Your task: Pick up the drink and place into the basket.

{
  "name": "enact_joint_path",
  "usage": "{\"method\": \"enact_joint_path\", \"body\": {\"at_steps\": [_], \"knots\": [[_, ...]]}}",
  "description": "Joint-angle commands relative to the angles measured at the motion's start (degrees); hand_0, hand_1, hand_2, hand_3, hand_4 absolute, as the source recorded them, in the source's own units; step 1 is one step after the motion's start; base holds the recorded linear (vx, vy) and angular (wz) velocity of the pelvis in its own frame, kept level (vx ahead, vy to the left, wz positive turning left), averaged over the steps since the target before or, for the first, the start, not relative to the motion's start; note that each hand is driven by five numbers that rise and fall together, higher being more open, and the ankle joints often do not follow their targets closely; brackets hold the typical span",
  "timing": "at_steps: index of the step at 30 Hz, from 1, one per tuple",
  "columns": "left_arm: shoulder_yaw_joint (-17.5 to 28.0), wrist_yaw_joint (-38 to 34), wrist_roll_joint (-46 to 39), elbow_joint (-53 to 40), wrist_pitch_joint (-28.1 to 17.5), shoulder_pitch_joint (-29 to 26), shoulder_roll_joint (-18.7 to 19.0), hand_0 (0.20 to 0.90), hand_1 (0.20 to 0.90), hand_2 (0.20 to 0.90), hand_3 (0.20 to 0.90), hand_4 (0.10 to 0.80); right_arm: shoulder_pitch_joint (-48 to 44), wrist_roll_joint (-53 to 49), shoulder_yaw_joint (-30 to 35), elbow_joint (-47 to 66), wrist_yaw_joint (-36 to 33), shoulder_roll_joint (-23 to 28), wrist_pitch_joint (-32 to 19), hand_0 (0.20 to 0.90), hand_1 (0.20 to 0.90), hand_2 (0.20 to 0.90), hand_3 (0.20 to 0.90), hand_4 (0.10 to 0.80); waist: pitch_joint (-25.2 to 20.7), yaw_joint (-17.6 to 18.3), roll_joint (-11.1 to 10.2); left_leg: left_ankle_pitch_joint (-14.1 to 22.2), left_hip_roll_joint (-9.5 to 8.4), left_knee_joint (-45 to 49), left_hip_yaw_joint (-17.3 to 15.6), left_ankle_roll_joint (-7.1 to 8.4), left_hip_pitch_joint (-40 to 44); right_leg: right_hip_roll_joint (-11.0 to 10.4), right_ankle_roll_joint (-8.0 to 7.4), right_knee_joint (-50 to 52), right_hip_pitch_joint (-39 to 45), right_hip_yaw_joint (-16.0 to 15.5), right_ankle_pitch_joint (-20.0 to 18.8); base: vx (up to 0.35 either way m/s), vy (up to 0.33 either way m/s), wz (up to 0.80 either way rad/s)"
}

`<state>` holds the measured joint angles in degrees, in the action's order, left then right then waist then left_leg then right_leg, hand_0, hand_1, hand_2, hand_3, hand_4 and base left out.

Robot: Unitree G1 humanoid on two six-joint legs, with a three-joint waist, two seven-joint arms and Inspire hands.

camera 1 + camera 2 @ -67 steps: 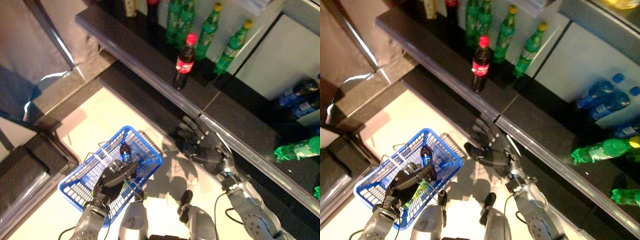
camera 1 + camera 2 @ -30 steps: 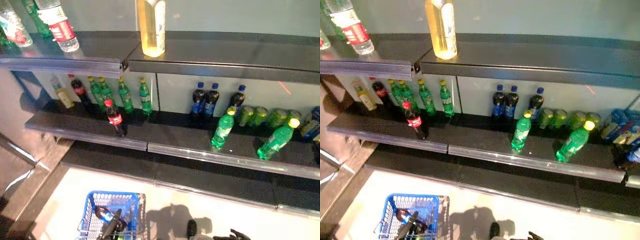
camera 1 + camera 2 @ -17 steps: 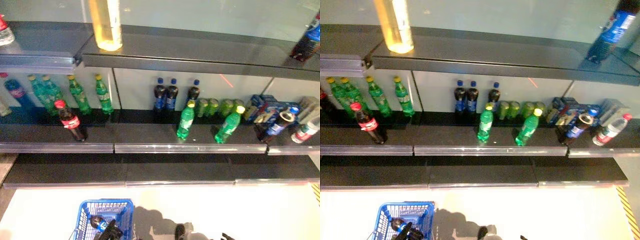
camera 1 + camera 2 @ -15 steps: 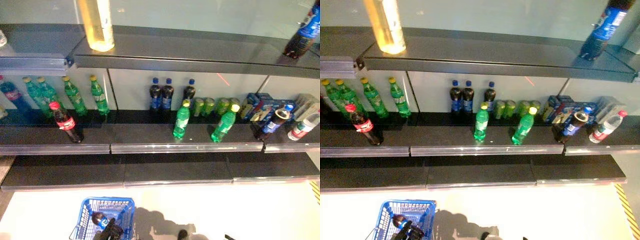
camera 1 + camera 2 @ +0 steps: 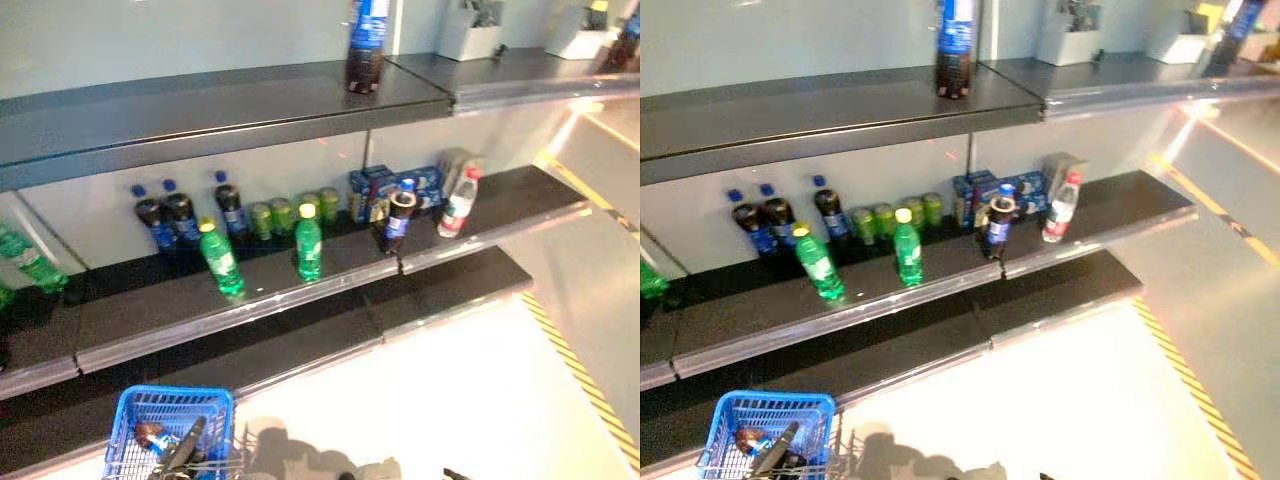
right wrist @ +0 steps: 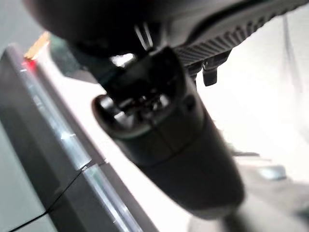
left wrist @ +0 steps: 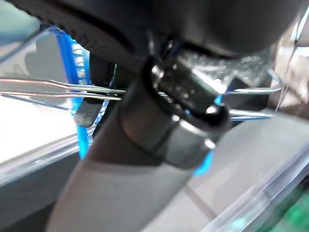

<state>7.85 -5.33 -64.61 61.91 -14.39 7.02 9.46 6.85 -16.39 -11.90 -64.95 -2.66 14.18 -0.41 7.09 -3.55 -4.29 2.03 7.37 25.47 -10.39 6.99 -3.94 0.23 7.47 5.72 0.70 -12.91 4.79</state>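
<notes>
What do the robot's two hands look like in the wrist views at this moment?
Both are dark. The left hand shows a thick, rounded, matt grey-black thumb with a glossy ringed segment, and a ribbed black strip along the bulk behind it. The right hand looks alike: smooth dark thumb, shiny collar, ribbed edge. No white thumb cover shows on either.

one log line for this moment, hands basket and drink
left hand: at the blue basket, grip unclear | drink: lying in basket | right hand: holds nothing seen, fingers unclear | shelf: bottles standing
</notes>
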Motion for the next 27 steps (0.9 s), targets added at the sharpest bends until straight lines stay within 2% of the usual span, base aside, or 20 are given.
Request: {"method": "enact_joint_path", "body": {"at_steps": [1,3,4,7,8,10,11,12,13,14,16,18,19,20,21,22,24,25,26,27], "knots": [[-1.67,4.54,0.84,-4.16,-4.77,2.57,-1.11,0.3,0.3,0.3,0.2,0.1,-3.87,-0.87,-0.58,-0.1,1.23,0.88,-2.95,0.9,0.9,0.9,0.9,0.8,3.22,-3.18,1.33,1.25,-10.43,-8.53,3.08,-6.38,1.06,-3.95,-10.49,-4.32,3.97,-1.48,-5.08,0.327,-0.15,-0.75],[-1.45,4.76,0.32,-3.49,-5.23,2.8,-1.23,0.3,0.3,0.3,0.2,0.1,-4.29,-1.09,-0.91,-0.25,0.8,0.79,-2.92,0.9,0.9,0.9,0.9,0.8,3.09,-3.72,1.8,0.81,-11.86,-11.88,4.75,-6.49,1.39,-3.13,-10.64,-4.14,3.92,-1.07,-4.82,0.267,-0.106,-0.78],[-0.94,5.15,-1.07,-2.39,-5.86,3.0,-1.29,0.3,0.3,0.3,0.2,0.1,-4.92,-1.48,-1.42,-0.33,0.13,0.62,-3.05,0.9,0.9,0.9,0.9,0.8,2.98,-4.64,2.83,-0.59,-13.37,-17.23,6.62,-6.31,1.74,-1.57,-10.78,-3.74,4.23,-0.68,-4.09,0.233,-0.088,-0.7],[0.02,6.24,-2.32,-1.02,-6.23,2.68,-1.17,0.3,0.3,0.3,0.2,0.1,-5.47,-1.43,-1.79,0.38,-0.49,0.29,-3.57,0.9,0.9,0.9,0.9,0.8,3.22,-5.8,3.81,-3.83,-14.1,-20.52,4.59,-5.45,-0.03,0.25,-10.54,-2.53,5.67,-1.34,-1.92,0.365,-0.153,-0.3],[0.57,7.03,-2.63,-0.18,-6.53,2.57,-1.04,0.3,0.3,0.3,0.2,0.1,-5.71,-1.38,-2.38,2.0,-0.99,0.03,-3.44,0.9,0.9,0.9,0.9,0.8,3.31,-6.66,3.94,-5.09,-14.02,-18.13,2.79,-5.35,-2.79,1.53,-9.75,0.76,6.06,-2.57,0.31,0.255,-0.122,-0.11],[1.11,6.33,-2.77,-0.09,-6.65,2.62,-0.86,0.3,0.3,0.3,0.2,0.1,-6.52,-2.14,-3.16,2.11,-2.04,-0.75,-2.99,0.9,0.9,0.9,0.9,0.8,2.73,-7.05,3.56,-3.09,-14.63,-17.55,3.3,-6.32,-1.89,2.39,-9.53,4.12,5.63,-3.4,2.11,0.285,-0.114,-0.25],[1.42,6.0,-2.81,-0.02,-6.69,2.56,-0.78,0.3,0.3,0.3,0.2,0.1,-6.81,-2.58,-3.45,2.09,-2.54,-1.11,-2.62,0.9,0.9,0.9,0.9,0.8,2.62,-7.2,3.37,-2.62,-15.19,-17.69,3.71,-6.72,-1.3,2.57,-9.93,6.11,5.63,-3.62,2.06,0.423,-0.153,-0.2],[3.1,5.92,-1.53,0.22,-6.83,2.04,-0.43,0.3,0.3,0.3,0.2,0.1,-7.4,-2.12,-3.6,1.56,-2.54,-2.19,-2.62,0.9,0.9,0.9,0.9,0.8,2.17,-7.16,3.01,-0.94,-15.35,-18.36,3.37,-9.29,1.04,2.84,-13.05,19.04,3.41,-3.81,-2.71,0.393,-0.159,-0.08],[3.21,6.38,-0.5,0.28,-6.91,1.97,0.14,0.3,0.3,0.3,0.2,0.1,-7.43,-1.18,-3.64,1.04,-1.7,-2.42,-3.77,0.9,0.9,0.9,0.9,0.8,1.95,-6.89,3.15,-0.53,-14.93,-18.92,4.0,-9.98,2.21,2.99,-14.48,24.86,1.53,-3.09,-5.08,0.409,-0.214,-0.08],[3.1,6.88,1.31,0.11,-6.79,1.83,0.69,0.3,0.3,0.3,0.2,0.1,-7.37,-0.36,-3.88,0.68,-1.04,-2.53,-4.81,0.9,0.9,0.9,0.9,0.8,1.62,-6.56,3.61,-0.33,-14.0,-19.17,4.89,-10.14,3.03,3.35,-15.48,28.96,-0.52,-2.17,-7.25,0.281,-0.255,-0.08],[1.54,6.26,1.36,-0.81,-7.16,1.06,1.56,0.3,0.3,0.3,0.2,0.1,-7.39,-0.29,-4.44,0.9,-0.92,-2.48,-5.09,0.9,0.9,0.9,0.9,0.8,1.38,-5.95,3.78,0.31,-12.76,-18.15,5.5,-9.7,3.77,0.47,-15.46,27.86,-2.16,-1.58,-6.57,0.248,-0.328,0.2],[0.79,5.34,1.19,-2.0,-6.86,0.13,1.73,0.3,0.3,0.3,0.2,0.1,-7.57,-0.11,-4.48,1.2,-0.91,-2.28,-5.52,0.9,0.9,0.9,0.9,0.8,1.73,-5.88,3.84,1.07,-12.28,-16.22,7.27,-8.99,3.53,-5.26,-14.92,20.11,-0.99,-0.57,-5.56,0.207,-0.448,0.39],[-0.62,4.38,0.43,-3.1,-5.6,-1.74,2.3,0.3,0.3,0.3,0.2,0.1,-8.34,0.4,-4.7,1.97,-1.6,-1.73,-5.82,0.9,0.9,0.9,0.9,0.8,1.77,-5.06,4.39,1.77,-11.11,-14.86,9.32,-7.88,2.74,-10.41,-14.43,8.77,-0.93,3.02,-5.98,0.174,-0.478,0.29],[-0.83,4.31,0.29,-3.19,-5.41,-2.07,2.39,0.3,0.3,0.3,0.2,0.1,-8.45,0.43,-4.73,2.1,-1.74,-1.65,-5.85,0.9,0.9,0.9,0.9,0.8,1.85,-4.8,4.51,2.04,-10.95,-14.61,9.71,-7.74,2.71,-11.12,-14.47,7.37,-0.85,3.68,-6.24,0.186,-0.603,0.49],[-2.0,3.64,-0.72,-3.71,-4.36,-3.87,3.03,0.3,0.3,0.3,0.2,0.1,-9.14,0.1,-4.99,2.72,-2.59,-1.34,-5.63,0.9,0.9,0.9,0.9,0.8,1.98,-3.65,4.75,3.21,-9.96,-13.86,11.4,-7.02,2.45,-14.74,-15.14,2.65,-2.38,8.29,-8.78,0.132,-0.468,0.55],[-2.53,3.14,-2.21,-4.17,-4.18,-4.64,3.24,0.3,0.3,0.3,0.2,0.1,-9.76,0.37,-5.45,3.1,-2.74,-1.25,-5.04,0.9,0.9,0.9,0.9,0.8,2.28,-2.96,4.84,4.17,-8.99,-13.38,12.42,-6.53,2.87,-16.46,-15.86,2.04,-3.52,10.51,-10.85,0.162,-0.609,0.93],[-3.39,1.25,-4.65,-7.0,-3.77,-4.84,3.53,0.3,0.3,0.3,0.2,0.1,-10.61,0.76,-7.16,5.08,-2.59,-0.88,-3.03,0.9,0.9,0.9,0.9,0.8,2.52,-2.72,5.38,4.39,-4.62,-13.39,13.38,-5.26,3.29,-14.34,-15.55,3.46,-2.3,9.71,-4.56,0.144,-0.598,1.06],[-3.04,0.46,-5.34,-8.25,-4.38,-4.15,3.12,0.3,0.3,0.3,0.2,0.1,-10.57,1.51,-8.28,7.26,-2.28,-0.75,-0.65,0.9,0.9,0.9,0.9,0.8,2.52,-3.49,4.76,3.3,-2.67,-12.27,12.94,-3.99,2.56,-13.43,-14.83,3.3,-1.29,7.0,-3.7,0.105,-0.498,0.78],[-2.77,0.33,-5.4,-8.68,-4.48,-3.81,2.82,0.3,0.3,0.3,0.2,0.1,-10.43,1.75,-8.5,8.19,-2.34,-0.67,0.06,0.9,0.9,0.9,0.9,0.8,2.54,-3.62,4.68,2.72,-2.13,-11.88,12.94,-3.61,2.27,-13.15,-14.78,3.34,-1.13,6.44,-3.59,0.083,-0.707,0.94],[-2.62,2.07,-5.54,-9.06,-4.66,-2.88,2.15,0.3,0.3,0.3,0.2,0.1,-10.01,1.87,-10.37,10.39,-1.48,0.04,0.26,0.9,0.9,0.9,0.9,0.8,3.05,-4.77,3.62,-1.16,1.16,-11.27,12.13,-2.13,-0.41,-10.36,-13.0,2.31,-0.45,4.51,-2.86,0.014,-0.753,0.81]]}}
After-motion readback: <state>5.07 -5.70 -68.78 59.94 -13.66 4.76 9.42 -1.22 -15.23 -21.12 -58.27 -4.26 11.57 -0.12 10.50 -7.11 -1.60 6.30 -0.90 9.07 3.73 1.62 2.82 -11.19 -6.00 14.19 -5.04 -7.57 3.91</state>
